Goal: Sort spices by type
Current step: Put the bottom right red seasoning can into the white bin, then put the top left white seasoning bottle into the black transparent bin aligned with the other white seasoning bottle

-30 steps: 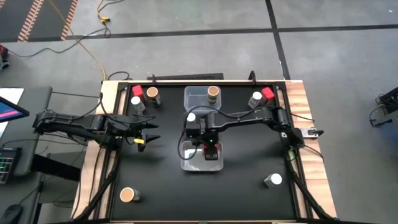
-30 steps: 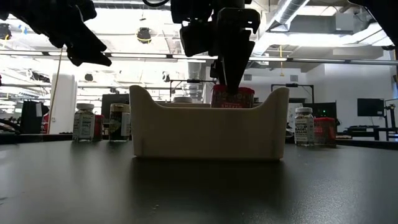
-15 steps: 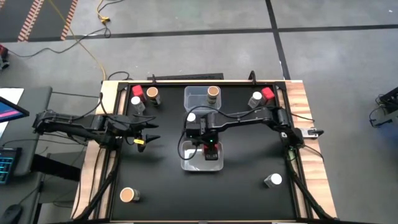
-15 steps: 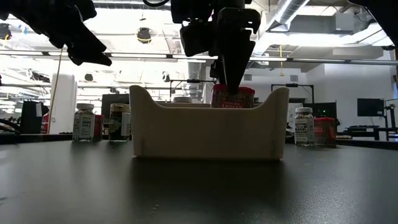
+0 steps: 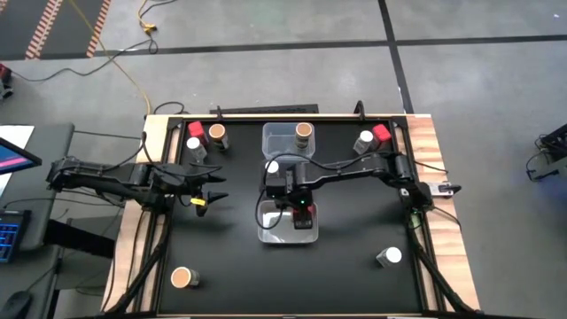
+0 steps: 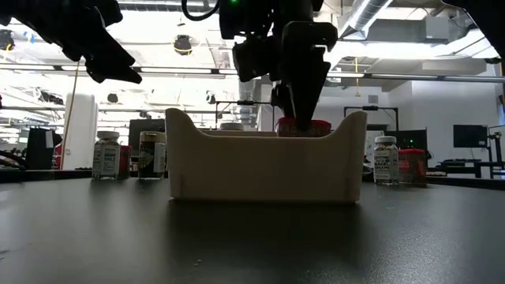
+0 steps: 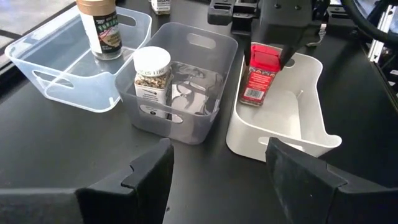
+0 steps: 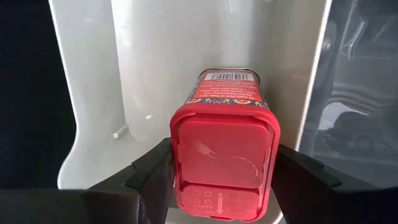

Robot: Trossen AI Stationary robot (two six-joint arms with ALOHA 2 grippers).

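Note:
A red square-topped spice jar (image 7: 258,78) stands tilted inside the white bin (image 7: 311,134) at mid-table, also seen as the red jar (image 8: 225,155) from above. My right gripper (image 8: 224,168) points down into that bin, shut on the jar's cap. A white-topped jar (image 7: 152,74) stands in the middle clear bin (image 7: 205,43), and a tan-topped jar (image 7: 99,25) in the far clear bin (image 7: 37,81). My left gripper (image 5: 217,188) hovers open over the table's left side, with nothing between its fingers. My right gripper pinches the jar's red square cap (image 8: 186,155) between its two fingers (image 8: 152,177), one on each of two opposite sides. The fingers come from above, pointing down. The jar leans below them inside the white bin; whether its base touches the floor, I cannot tell.
Loose jars stand on the black table: a red, a tan and a white one at the far left (image 5: 202,137), a white and a red one at the far right (image 5: 372,137), a tan one near left (image 5: 183,277), a white one near right (image 5: 390,256).
The red-topped jar has sunk lower in the white bin: in the low view its label showed above the bin's wall, and now only the cap does. My right gripper has stayed at the cap.

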